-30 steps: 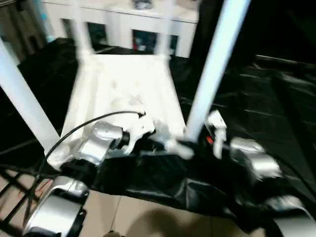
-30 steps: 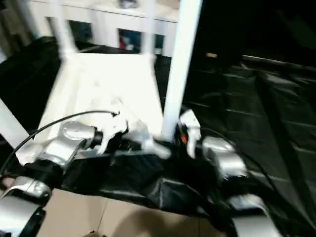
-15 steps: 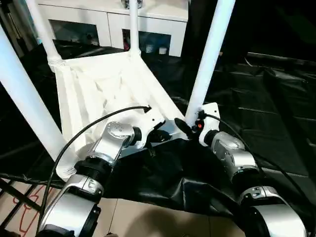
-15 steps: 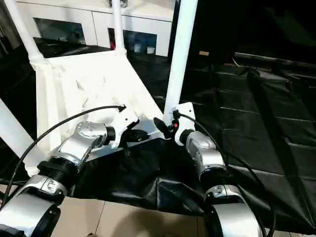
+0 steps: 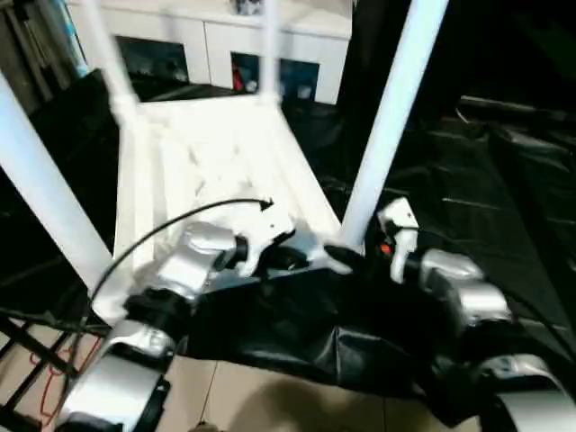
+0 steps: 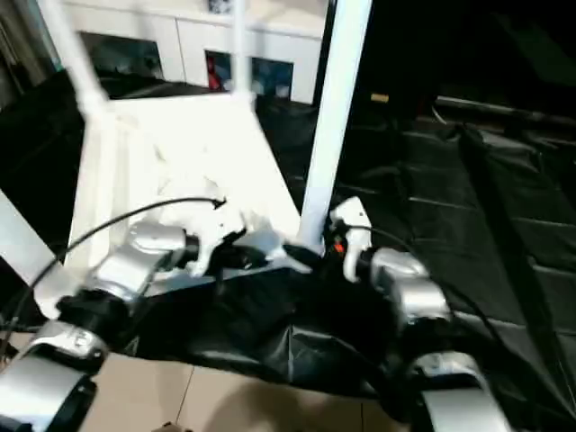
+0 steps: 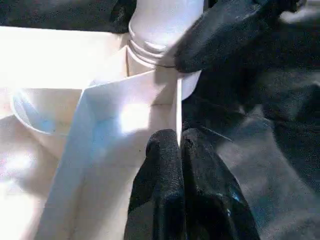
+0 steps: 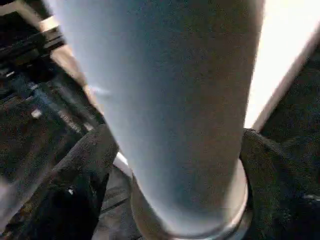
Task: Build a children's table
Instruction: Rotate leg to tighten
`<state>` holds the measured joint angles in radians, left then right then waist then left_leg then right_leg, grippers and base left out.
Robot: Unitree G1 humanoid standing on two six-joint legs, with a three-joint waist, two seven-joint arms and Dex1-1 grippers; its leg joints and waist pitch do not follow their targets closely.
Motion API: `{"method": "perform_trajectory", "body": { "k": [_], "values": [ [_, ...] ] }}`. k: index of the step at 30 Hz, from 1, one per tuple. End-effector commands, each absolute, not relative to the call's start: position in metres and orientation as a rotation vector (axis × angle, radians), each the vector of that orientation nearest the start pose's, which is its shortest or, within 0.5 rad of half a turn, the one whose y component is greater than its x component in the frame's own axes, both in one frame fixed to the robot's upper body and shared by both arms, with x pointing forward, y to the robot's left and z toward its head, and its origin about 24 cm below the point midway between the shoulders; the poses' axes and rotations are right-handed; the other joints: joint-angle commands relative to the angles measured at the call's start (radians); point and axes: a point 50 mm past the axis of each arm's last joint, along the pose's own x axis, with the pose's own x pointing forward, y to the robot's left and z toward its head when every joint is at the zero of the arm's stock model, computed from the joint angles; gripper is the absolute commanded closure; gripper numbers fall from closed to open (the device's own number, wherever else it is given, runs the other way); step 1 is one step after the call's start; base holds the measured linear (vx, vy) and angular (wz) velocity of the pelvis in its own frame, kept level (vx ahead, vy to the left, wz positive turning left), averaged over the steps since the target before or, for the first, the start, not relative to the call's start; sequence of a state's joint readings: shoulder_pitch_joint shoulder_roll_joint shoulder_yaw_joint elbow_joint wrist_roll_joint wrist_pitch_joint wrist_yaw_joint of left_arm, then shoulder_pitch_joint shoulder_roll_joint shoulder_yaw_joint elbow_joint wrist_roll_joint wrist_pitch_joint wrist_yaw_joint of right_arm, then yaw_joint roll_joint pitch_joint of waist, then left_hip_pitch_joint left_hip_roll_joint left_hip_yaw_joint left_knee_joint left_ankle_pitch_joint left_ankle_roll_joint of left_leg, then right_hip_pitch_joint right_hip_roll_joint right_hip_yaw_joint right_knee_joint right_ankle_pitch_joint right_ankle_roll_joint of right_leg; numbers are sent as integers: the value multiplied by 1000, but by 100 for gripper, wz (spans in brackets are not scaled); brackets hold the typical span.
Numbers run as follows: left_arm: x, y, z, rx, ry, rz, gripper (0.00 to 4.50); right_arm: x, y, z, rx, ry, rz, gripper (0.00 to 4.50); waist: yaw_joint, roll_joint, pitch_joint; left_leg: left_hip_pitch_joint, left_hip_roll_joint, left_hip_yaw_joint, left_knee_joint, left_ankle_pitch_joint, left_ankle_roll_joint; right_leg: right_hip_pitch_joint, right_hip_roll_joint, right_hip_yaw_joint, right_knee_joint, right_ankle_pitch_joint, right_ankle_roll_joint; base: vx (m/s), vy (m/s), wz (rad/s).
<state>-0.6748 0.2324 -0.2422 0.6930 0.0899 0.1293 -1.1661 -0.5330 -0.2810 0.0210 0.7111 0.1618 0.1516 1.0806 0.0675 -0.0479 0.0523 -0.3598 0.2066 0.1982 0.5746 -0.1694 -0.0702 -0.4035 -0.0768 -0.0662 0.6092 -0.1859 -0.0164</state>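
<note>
White plastic children's table (image 5: 216,171) lay upside down on black sheet (image 5: 504,207), all four legs standing in corner sockets. Left pincer (image 7: 179,150) pinched tabletop rim beside near leg (image 5: 389,117). Right pincer (image 8: 175,165) straddled that leg's base, fingers spread. Remaining, likely: final seating, flipping upright.

We see the table (image 5: 216,171) lying upside down on the sheet (image 5: 504,180), legs up. Our left gripper (image 7: 179,145) sits at the near edge of the top, fingers either side of the thin rim, w/ the near-right socket just ahead of it. Near-right leg (image 5: 387,126) stands in that socket, directly betw. the fingers of our right gripper (image 5: 346,259), which is just right of the left one. Near-left leg (image 5: 45,198) is well left of the left gripper; two far legs beyond both. Cabinet (image 5: 225,45) behind the table, farthest from both grippers. Floor (image 5: 270,396) is nearest us, behind the grippers.
</note>
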Motion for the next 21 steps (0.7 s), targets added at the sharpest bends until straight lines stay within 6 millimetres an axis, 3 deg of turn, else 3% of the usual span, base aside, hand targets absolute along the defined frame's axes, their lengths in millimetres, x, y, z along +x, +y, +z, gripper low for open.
{"method": "perform_trajectory", "body": {
  "k": [1,9,18,21],
  "values": [
    [325,82,60,349,376,-1393,450,306,-127,31,83,383,1265,97,5,-2,-59,10,34,-11,-59,-229,59,48,-64,46,-81,-244,-217,0,0,0],
    [322,95,60,359,390,-1460,450,296,-134,31,81,438,1355,167,23,0,-59,12,36,-11,-60,-223,46,44,-67,46,-79,-241,-212,0,0,0],
    [323,95,60,335,401,-1434,450,299,-132,35,113,413,1301,186,23,-1,-61,9,35,-11,-60,-205,42,47,-67,45,-74,-212,-213,0,0,0],
    [326,92,60,338,403,-1402,450,305,-130,33,112,397,1230,186,20,-1,-59,9,33,-13,-61,-227,32,45,-69,45,-80,-261,-203,0,0,0]
  ]
}}
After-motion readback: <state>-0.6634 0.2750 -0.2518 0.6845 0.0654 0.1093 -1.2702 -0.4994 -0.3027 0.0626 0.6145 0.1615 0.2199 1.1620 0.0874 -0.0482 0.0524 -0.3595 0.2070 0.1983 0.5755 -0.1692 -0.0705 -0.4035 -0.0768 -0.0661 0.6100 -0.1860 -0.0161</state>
